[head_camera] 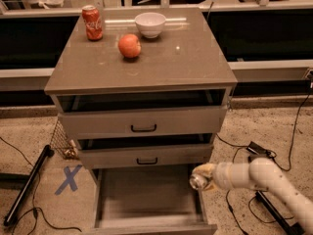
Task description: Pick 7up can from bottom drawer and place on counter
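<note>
7up can is clamped between the closed fingers of my gripper, over the right wall of the open bottom drawer, counter above it.

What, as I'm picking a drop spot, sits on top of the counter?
A red Coca-Cola can, white bowl and red fruit sit on the counter, back left; the bowl's inside is partly hidden. The gripper holds the 7up can low at the right of the bottom drawer.
</note>
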